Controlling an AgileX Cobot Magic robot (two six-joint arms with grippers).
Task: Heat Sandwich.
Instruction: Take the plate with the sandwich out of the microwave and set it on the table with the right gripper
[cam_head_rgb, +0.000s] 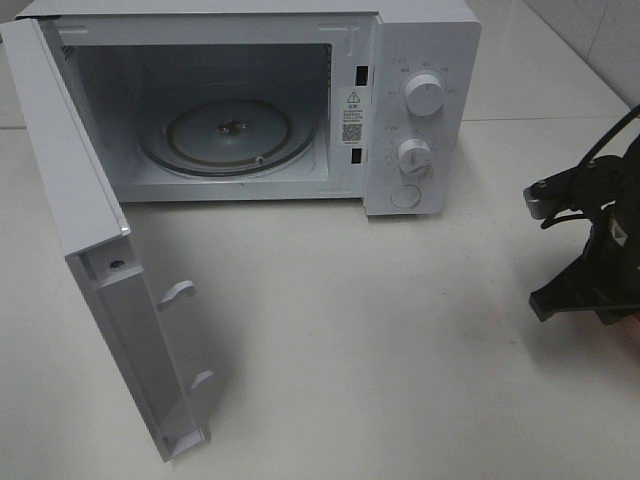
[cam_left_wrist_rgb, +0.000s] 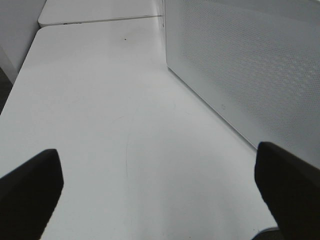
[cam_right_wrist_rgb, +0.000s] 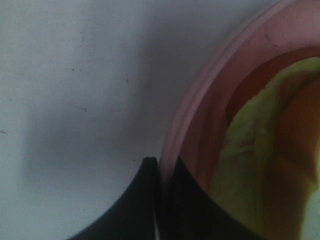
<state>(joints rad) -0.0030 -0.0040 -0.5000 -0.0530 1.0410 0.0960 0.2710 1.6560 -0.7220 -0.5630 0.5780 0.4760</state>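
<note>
The microwave oven (cam_head_rgb: 250, 110) is seen in the exterior high view with its door (cam_head_rgb: 100, 250) swung fully open toward the left, and the glass turntable (cam_head_rgb: 228, 135) inside is bare, so the opening step can be judged done while loading, closing and setting the dials (cam_head_rgb: 425, 97) are all left. The sandwich (cam_right_wrist_rgb: 260, 165) is found only in the right wrist view, lying on a round pink plate (cam_right_wrist_rgb: 200, 115) on the white table (cam_head_rgb: 380, 330); in the exterior view it is hidden beyond the right edge, behind the right arm. The right gripper (cam_right_wrist_rgb: 159, 162) is closed narrowly on the plate's rim, one finger outside the rim and one inside it, so the plate is judged to be pinched and not yet lifted clear, though contact with the table cannot be told. The left gripper (cam_left_wrist_rgb: 160, 187) is held with its fingers (cam_left_wrist_rgb: 30, 180) spread wide and nothing between them, low over the bare table beside the perforated outer face of the open door (cam_left_wrist_rgb: 250, 70). Of the sandwich only a blurred yellow-green leafy edge and orange-brown crust are shown, too close for its long axis or facing to be made out; the visible leaf edge is seen running roughly along the curve of the plate's rim, away from the gripped point
</note>
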